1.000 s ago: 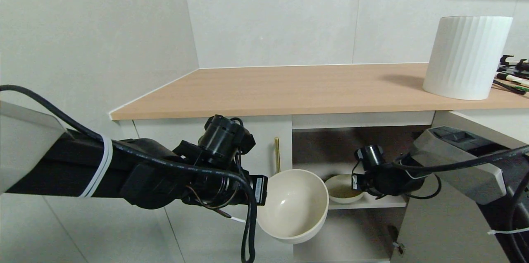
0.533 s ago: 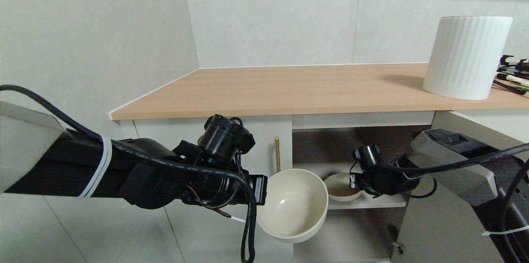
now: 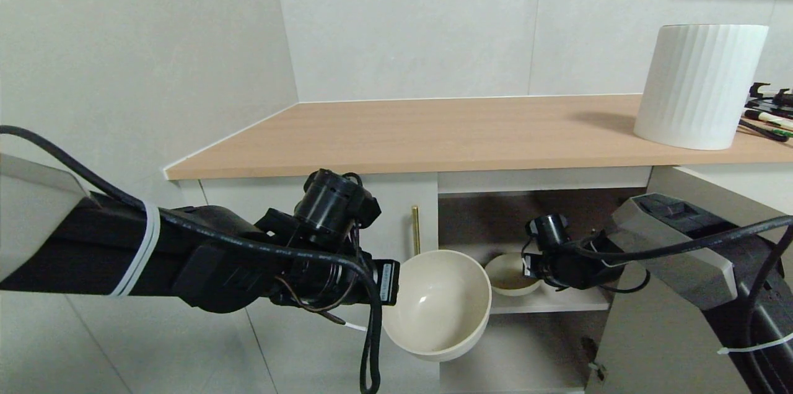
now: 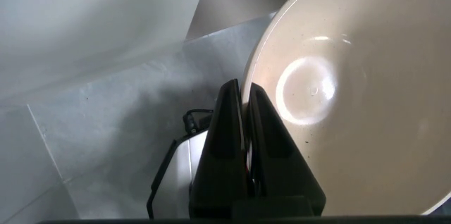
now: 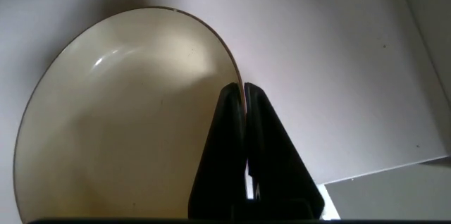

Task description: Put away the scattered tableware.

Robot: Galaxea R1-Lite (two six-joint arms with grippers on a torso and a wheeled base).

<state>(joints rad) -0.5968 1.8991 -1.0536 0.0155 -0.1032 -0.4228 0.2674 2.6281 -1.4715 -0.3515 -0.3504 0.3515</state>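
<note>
Cream small bowl [image 3: 508, 275]: pinching rim in right gripper [image 5: 244, 91], better lowering it flat onto shelf [image 3: 570, 302], clear of front edge; pinching large bowl [image 3: 437, 304] in left gripper [image 4: 246, 90].

Large bowl [image 3: 437, 304]: plain glossy cream. Small bowl [image 3: 511, 274] right of it: cream, thin dark rim. Countertop [image 3: 433, 134] above: light wood grain. Canister [image 3: 700, 84]: white, vertical ribs. Left gripper [image 4: 245, 111], right gripper [image 5: 243, 108]: black.

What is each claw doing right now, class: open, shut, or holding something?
Left claw: shut on the rim of the big bowl.
Right claw: shut on the rim of the small bowl.
</note>
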